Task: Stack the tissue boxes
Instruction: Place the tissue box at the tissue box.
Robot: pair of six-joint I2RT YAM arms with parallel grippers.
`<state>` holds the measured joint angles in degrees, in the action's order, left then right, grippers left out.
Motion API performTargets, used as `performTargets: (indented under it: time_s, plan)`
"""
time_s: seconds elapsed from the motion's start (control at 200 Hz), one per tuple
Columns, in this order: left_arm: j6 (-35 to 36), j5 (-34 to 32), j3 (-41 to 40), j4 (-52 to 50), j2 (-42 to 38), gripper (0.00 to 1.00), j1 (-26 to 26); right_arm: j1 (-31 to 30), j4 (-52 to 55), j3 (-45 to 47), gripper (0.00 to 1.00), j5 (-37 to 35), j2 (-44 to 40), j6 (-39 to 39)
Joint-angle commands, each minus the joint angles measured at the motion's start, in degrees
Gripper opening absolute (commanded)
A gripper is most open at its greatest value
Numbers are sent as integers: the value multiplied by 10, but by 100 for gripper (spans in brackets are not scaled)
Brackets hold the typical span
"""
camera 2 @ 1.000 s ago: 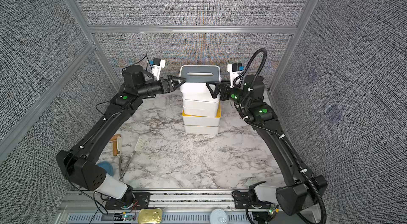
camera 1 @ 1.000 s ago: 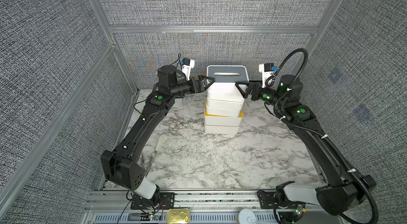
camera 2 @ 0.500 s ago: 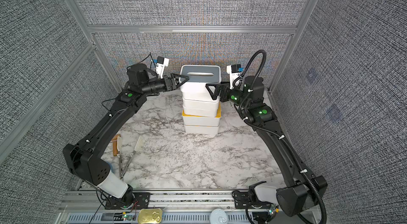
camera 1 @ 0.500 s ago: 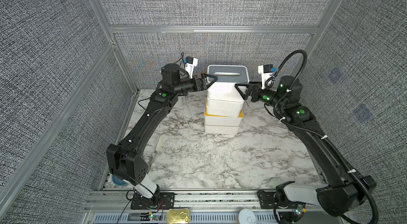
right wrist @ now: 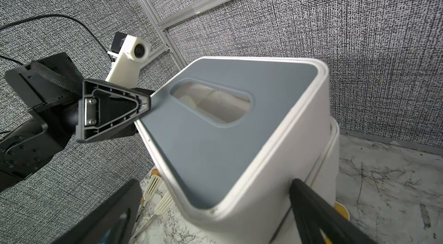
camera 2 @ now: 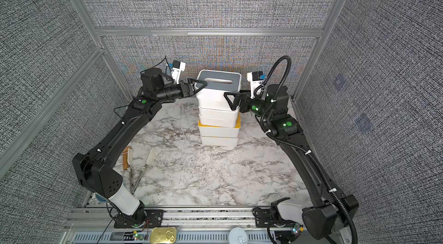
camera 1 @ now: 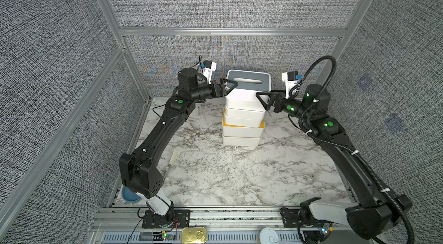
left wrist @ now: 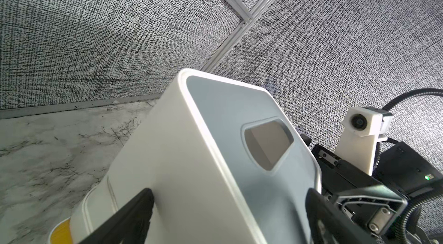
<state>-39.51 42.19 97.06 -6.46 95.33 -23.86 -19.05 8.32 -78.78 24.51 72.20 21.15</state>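
The tissue boxes stand as one stack [camera 1: 242, 132] of several white boxes at the back middle of the marble table [camera 1: 215, 178]. The top box [camera 1: 247, 97] has a grey slotted lid [camera 2: 218, 79]; a yellow lid edge [camera 1: 243, 125] shows lower down. My left gripper [camera 1: 229, 87] is open, its jaws astride the top box's left front corner, one finger [left wrist: 134, 209] against the white side. My right gripper [camera 1: 262, 100] is open astride the right front corner [right wrist: 239, 206], and one of its fingers [right wrist: 112, 209] stands clear of the box.
A pair of slotted tongs [camera 2: 141, 166] and a wooden-handled tool [camera 2: 125, 159] lie at the table's front left, by the left arm's base. A blue disc [camera 1: 129, 194], a tin can [camera 1: 193, 235] and a white lid [camera 1: 269, 238] sit at the front rail. Fabric walls close three sides.
The left arm has swung in, bringing its gripper closer onto the top box's corner. The right gripper and the stack have barely moved.
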Motion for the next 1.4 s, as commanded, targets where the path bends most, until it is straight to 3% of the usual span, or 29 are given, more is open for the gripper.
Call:
performTargets:
  time_s: [0.0,0.99,1.396]
  plan:
    - [1,14,1,15,3,99,-2,-1,-15,-1,99,8,0,3]
    - [2,9,10,10,6,99,-9,30,-6,-44,99,32,52,7]
    - [18,-16,38,-34,8,99,-2,34,-5,-31,99,-10,18,12]
